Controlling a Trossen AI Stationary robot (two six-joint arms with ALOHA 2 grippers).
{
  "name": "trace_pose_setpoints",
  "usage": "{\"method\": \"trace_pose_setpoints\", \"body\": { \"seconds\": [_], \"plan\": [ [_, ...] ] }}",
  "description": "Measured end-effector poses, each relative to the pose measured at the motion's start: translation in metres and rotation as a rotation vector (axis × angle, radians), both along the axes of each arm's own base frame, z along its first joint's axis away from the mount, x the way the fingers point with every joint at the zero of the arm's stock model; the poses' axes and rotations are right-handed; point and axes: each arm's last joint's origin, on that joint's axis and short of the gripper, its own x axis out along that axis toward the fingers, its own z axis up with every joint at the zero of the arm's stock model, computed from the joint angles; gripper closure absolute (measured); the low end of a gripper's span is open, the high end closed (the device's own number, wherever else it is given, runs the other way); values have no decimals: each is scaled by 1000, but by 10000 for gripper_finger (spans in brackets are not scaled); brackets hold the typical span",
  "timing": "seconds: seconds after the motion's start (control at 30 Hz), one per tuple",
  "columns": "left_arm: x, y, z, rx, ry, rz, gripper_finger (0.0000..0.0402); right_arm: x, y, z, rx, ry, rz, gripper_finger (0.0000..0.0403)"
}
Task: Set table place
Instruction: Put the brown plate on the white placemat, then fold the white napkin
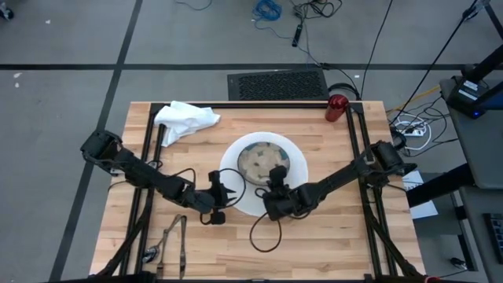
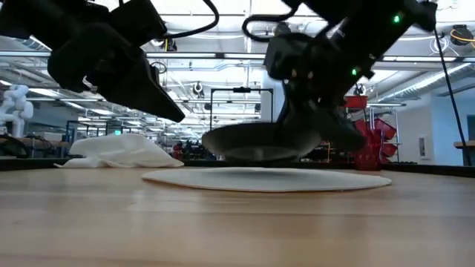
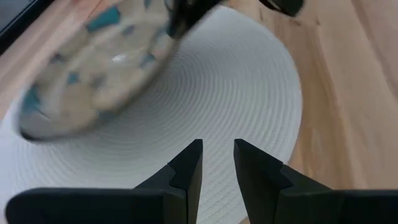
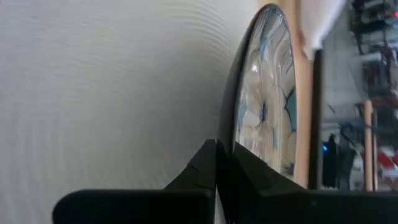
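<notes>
A big white placemat (image 1: 236,189) lies flat on the wooden table (image 1: 338,236), near its middle. Just over the placemat is a beige-and-blue patterned bowl (image 1: 263,159), with my right gripper (image 1: 276,176) shut on its near rim. In the low view the bowl (image 2: 252,141) sits about level, very close above the placemat (image 2: 267,179). My left gripper (image 1: 223,191) is at the placemat's left edge, its fingers (image 3: 189,165) a narrow gap apart with nothing between them. A crumpled white napkin (image 1: 185,120), a red cup (image 1: 337,107) and dark cutlery (image 1: 174,236) lie apart on the table. My right gripper pinches the bowl's rim (image 4: 231,134) on its near side, one finger on the dark outer wall (image 4: 202,165) and the other on the patterned inside (image 4: 258,171). The fingers slant down from the table's near right. The bowl stays about level, close over the placemat; I cannot tell if its foot touches.
The napkin lies at the far left corner and the red cup at the far right edge. The cutlery is near the front left. Black frame rails (image 1: 355,149) run along both sides of the table. Bare wood shows right of the placemat.
</notes>
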Motion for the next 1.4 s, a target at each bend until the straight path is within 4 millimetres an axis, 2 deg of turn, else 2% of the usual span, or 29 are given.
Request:
{"method": "trace_pose_setpoints", "body": {
  "seconds": [0.17,0.33,0.63,0.93,1.03,1.1,1.23,1.4],
  "plan": [
    [0,0,0,0,-4,6,323,2,2,-19,-28,50,2,403],
    [0,0,1,0,-9,9,323,3,4,-30,-17,74,11,392],
    [0,0,1,2,-10,10,323,3,7,-30,40,63,15,354],
    [0,3,1,55,-33,78,323,6,10,-27,98,44,11,288],
    [0,3,2,65,-37,90,323,12,13,-14,98,44,10,266],
    [0,4,2,75,-42,103,323,16,15,1,104,37,6,254],
    [0,4,2,79,-44,109,323,20,18,46,139,-26,-23,241],
    [0,4,2,78,-45,111,323,7,17,98,204,-129,-51,240]
  ]
}}
